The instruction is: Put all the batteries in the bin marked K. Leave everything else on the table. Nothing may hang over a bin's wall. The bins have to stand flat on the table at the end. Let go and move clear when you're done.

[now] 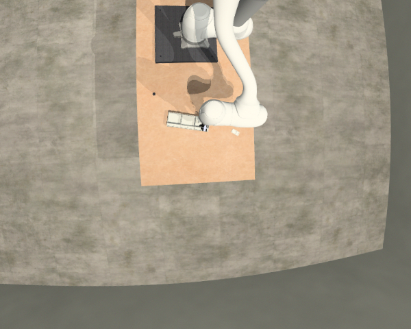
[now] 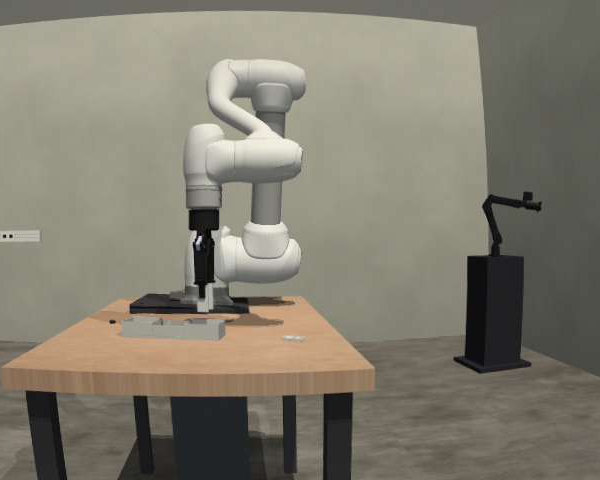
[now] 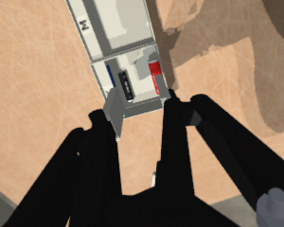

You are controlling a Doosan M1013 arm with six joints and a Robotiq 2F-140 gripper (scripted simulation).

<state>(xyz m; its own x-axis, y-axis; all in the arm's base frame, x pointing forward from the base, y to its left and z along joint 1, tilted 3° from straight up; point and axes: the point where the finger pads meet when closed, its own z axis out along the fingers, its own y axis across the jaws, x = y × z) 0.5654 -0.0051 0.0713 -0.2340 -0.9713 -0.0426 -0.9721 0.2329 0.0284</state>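
Observation:
A row of grey bins (image 1: 184, 120) stands on the wooden table; it also shows in the exterior view (image 2: 173, 328). In the wrist view one bin is marked M (image 3: 83, 25). The end bin (image 3: 130, 82) beside it holds a blue battery (image 3: 110, 76), a black battery (image 3: 126, 85) and a red battery (image 3: 153, 74); its label is hidden behind my finger. My gripper (image 3: 138, 92) hangs just above this bin's near wall, fingers apart with nothing between them. It also shows in the side view (image 2: 203, 302).
A small white flat object (image 1: 235, 132) lies on the table right of the bins, also seen from the side (image 2: 293, 338). A small black dot-like item (image 1: 153, 93) lies to the far left. The arm's dark base plate (image 1: 184, 35) is at the back.

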